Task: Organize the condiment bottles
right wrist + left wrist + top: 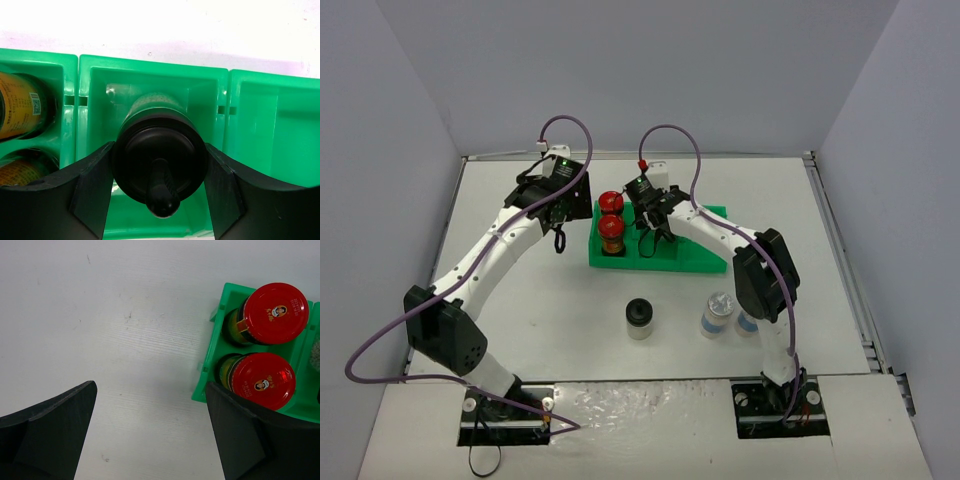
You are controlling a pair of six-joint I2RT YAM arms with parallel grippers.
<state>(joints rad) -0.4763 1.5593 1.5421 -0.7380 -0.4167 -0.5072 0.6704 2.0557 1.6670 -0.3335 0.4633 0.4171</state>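
Two red-capped bottles (611, 203) (612, 228) stand one behind the other in the left compartment of the green rack (695, 255). My right gripper (160, 170) is shut on the cap of a black-capped bottle (145, 137), held down inside the rack's middle compartment (100, 90). My left gripper (150, 390) hangs open over bare table just left of the rack, with the red caps (274, 312) (262, 380) beside its right finger. A second black-capped bottle (639, 318) and a silver-capped bottle (718, 314) stand on the table in front of the rack. Another bottle (747, 322) is half hidden behind my right arm.
The rack's right compartment (272, 130) holds nothing. White walls close in the table on the left, back and right. The right arm's elbow (765, 270) hangs over the bottles at the front right.
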